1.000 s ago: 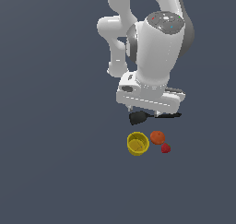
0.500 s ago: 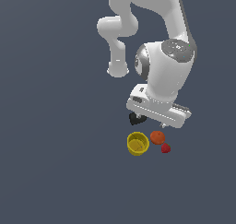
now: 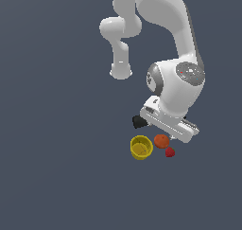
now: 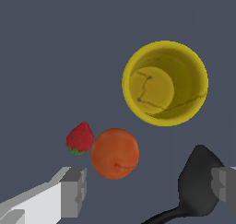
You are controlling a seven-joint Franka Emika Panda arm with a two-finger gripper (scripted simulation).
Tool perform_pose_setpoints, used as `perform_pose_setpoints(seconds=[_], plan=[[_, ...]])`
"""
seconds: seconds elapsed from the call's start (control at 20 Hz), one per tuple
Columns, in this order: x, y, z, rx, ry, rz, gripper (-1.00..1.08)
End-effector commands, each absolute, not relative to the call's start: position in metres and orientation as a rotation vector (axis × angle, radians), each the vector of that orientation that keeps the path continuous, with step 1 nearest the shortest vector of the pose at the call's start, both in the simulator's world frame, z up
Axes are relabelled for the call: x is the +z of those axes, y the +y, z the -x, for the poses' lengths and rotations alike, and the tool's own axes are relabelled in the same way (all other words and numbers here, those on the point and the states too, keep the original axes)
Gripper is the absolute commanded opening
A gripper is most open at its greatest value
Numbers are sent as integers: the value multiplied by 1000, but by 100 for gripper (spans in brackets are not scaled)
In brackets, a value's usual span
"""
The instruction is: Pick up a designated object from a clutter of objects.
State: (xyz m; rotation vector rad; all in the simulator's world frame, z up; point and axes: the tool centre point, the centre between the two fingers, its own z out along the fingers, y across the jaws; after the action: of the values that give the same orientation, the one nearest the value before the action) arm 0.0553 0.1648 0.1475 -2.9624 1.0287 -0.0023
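Note:
The round orange fruit (image 4: 115, 153) (image 3: 161, 140) lies on the dark floor between the yellow cup (image 4: 164, 82) (image 3: 141, 147) and the small red strawberry (image 4: 80, 138) (image 3: 169, 152), touching the strawberry. The black spatula (image 4: 200, 181) lies beside them, its blade close to one finger. My gripper (image 4: 150, 191) hangs above this clutter, open and holding nothing. In the wrist view the orange fruit sits just ahead of the gap, nearer to one grey finger (image 4: 73, 191). In the exterior view the hand (image 3: 170, 122) hides most of the spatula (image 3: 138, 122).
The upright yellow cup has nothing in it. The flat dark grey floor (image 3: 56, 177) runs all around the small group of objects. The white arm (image 3: 175, 35) rises behind them.
The hand has swung toward the exterior view's right and come down, so it now hangs close over the orange fruit and the spatula. The objects have not moved.

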Motion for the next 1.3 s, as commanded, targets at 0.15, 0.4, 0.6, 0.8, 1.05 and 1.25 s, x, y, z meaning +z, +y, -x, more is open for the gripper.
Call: perform_pose_setpoints(seconds=[0.15,0.4,0.6,0.8,1.05,1.25], plan=[[123,182,-55,-1,1165,2915,100],[108,192,-53,-1,1247,2882,100],[100,197,-53,0,1286,2866,100],[97,200,-52,0,1303,2859,100],[94,200,-52,1,1299,2861,100],[78,199,-51,0,1301,2860,100]])
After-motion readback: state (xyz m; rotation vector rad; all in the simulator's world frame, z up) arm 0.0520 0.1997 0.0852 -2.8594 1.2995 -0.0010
